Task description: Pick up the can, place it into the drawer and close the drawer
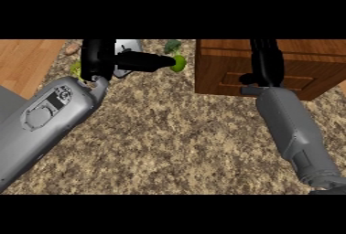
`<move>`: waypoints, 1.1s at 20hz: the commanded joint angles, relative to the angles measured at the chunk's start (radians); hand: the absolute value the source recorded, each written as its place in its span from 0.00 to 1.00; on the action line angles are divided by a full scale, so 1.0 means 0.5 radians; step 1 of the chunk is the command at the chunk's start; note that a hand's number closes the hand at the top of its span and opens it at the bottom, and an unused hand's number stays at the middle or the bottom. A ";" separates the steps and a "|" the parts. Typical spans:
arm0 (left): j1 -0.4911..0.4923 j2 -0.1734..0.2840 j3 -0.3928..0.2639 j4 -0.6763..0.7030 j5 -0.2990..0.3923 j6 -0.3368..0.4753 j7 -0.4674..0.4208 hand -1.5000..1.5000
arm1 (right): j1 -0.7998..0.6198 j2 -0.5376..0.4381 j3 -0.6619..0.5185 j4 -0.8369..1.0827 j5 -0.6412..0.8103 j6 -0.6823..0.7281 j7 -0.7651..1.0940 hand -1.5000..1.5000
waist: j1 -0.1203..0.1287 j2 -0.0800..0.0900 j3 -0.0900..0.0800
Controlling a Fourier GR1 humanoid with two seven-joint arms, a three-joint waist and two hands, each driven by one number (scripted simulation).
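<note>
Head view. We begin at the right hand (265, 57), which lies against the front of the wooden drawer unit (297, 50), its black fingers laid along the panel (270, 82); whether they hook onto anything or merely rest flat we cannot tell. Just under this hand the panel sits flush or nearly so, so we judge the drawer shut or almost shut.

At the far side from it, the left hand (101, 57) hangs over a pale grey object (130, 48) at the worktop's (175, 137) rear edge, with a thick black digit stretched out sideways toward a green item (178, 63). We cannot tell whether this hand is clenched or released. Beyond it lie a darker green piece (172, 45) and a small brown one (72, 48).

We cannot identify the can with certainty; it may be the grey object partly hidden beneath the left hand.

Risks, as we judge them: if the drawer is shut while the can is outside it, the placement step is blocked; the left hand's outstretched digit may nudge the green item; and a grasp on a hidden object may be misaligned.
</note>
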 commanded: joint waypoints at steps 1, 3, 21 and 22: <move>0.125 0.048 -0.004 -0.138 -0.031 0.006 0.021 0.00 | -0.223 -0.066 -0.053 0.216 -0.008 0.039 0.002 0.00 | 0.034 0.027 0.009; 0.109 0.044 0.033 -0.080 -0.032 -0.024 -0.013 0.00 | -0.315 0.004 -0.052 0.268 0.013 0.025 0.083 0.00 | 0.041 0.042 0.008; 0.364 0.089 0.056 -0.282 -0.090 -0.051 -0.070 0.00 | -0.503 0.083 -0.540 0.266 -0.555 0.197 -0.494 0.00 | 0.034 0.042 0.015; 0.376 0.031 0.033 -0.264 -0.106 -0.025 -0.089 0.00 | -0.528 0.141 -0.562 0.270 -0.590 0.230 -0.520 0.00 | 0.020 0.042 0.014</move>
